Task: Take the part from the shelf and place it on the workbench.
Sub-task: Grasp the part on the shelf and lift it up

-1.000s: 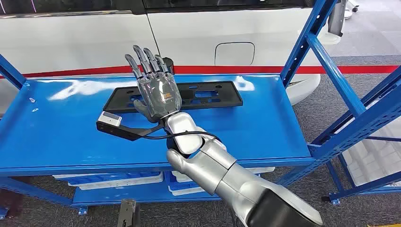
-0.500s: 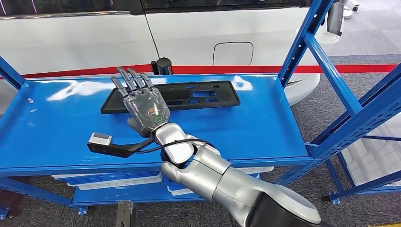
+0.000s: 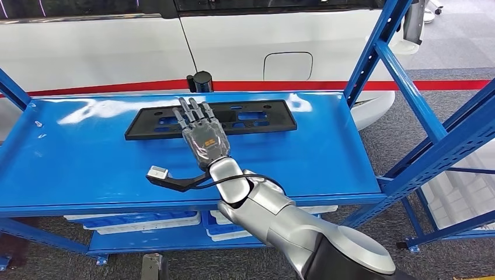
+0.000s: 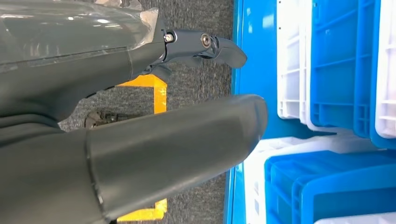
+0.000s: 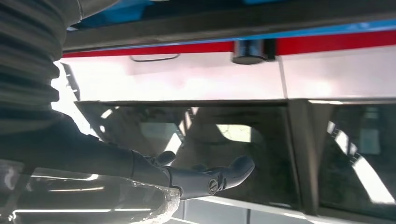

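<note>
R hand (image 3: 203,135), fingers spread wide (nothing held), over black part (image 3: 257,118) on shelf (image 3: 76,163).

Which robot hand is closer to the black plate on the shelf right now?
Right. The right robot hand is stretched over the black plate, fingers spread. The left robot hand hangs low beside blue and white bins, near the floor.

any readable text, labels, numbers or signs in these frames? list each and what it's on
None readable.
Right hand: a small orange and green mark on its back, too small to read.
Black part on the blue shelf: no lettering visible.
White car behind the shelf: no lettering visible.
Bins in the left wrist view: no labels visible.
</note>
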